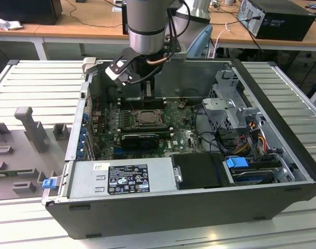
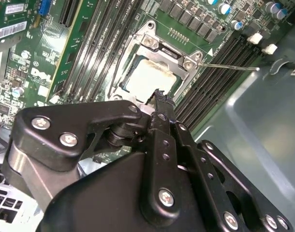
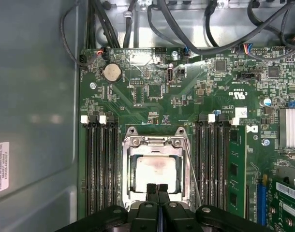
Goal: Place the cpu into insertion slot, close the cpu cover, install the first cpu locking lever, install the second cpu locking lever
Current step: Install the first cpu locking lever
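The cpu (image 3: 154, 171) is sitting in the insertion slot (image 1: 146, 117), its pale metal top face showing through the square cut-out of the cpu cover (image 3: 154, 141). The cover is lying flat over it in both wrist views. Faint discoloured patches are showing on the chip's top.

A thin wire locking lever (image 2: 229, 66) is sticking out from a corner of the socket frame and crossing over the neighbouring black memory slots (image 3: 213, 159). In the first wrist view it's running alongside the socket, angling slightly away from it. I can't tell if it's hooked down.

The gripper (image 3: 156, 188) is hanging right at the socket's edge, fingertips pressed together with no gap, clenched on nothing I'm seeing. I can't tell whether the tips are touching the cover's rim.

More memory slots are flanking the socket on its other side. Everything is sitting on the green motherboard (image 3: 152, 96), with a round coin battery (image 3: 111, 72) near one corner and black cables (image 3: 186, 24) looping past the board's edge.

In the exterior view the arm (image 1: 145, 23) is reaching down into the open computer case (image 1: 199, 207), over the far part of the board, with the socket just in front of it. The grey power supply (image 1: 121, 176) is sitting along the near side of the case. The case is lying on a ribbed metal table (image 1: 33, 83).
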You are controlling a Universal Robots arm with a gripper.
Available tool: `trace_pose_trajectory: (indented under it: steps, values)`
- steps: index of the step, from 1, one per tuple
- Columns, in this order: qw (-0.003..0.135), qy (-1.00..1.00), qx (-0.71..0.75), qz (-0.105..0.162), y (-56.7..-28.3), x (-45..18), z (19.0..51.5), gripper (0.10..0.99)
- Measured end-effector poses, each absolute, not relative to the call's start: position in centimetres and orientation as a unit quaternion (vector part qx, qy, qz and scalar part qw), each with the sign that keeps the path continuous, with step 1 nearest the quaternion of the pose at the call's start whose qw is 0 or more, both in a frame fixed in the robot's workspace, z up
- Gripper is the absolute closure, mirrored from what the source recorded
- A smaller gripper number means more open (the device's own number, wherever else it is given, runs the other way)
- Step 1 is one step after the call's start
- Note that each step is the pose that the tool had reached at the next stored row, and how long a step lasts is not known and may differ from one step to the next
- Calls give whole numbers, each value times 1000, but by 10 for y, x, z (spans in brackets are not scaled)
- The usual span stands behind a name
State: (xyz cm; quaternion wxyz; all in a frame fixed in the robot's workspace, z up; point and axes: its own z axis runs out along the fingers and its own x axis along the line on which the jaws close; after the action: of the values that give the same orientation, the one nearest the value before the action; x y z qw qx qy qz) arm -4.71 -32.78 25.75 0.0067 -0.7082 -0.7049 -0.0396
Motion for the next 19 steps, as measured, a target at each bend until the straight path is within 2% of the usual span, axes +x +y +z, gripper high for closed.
trace_pose_trajectory:
  steps: [5,19]
  values:
    - [6,-705,-708,-39,-328,-47,279,980]
    - [12,-802,-596,-37,-328,-47,278,980]
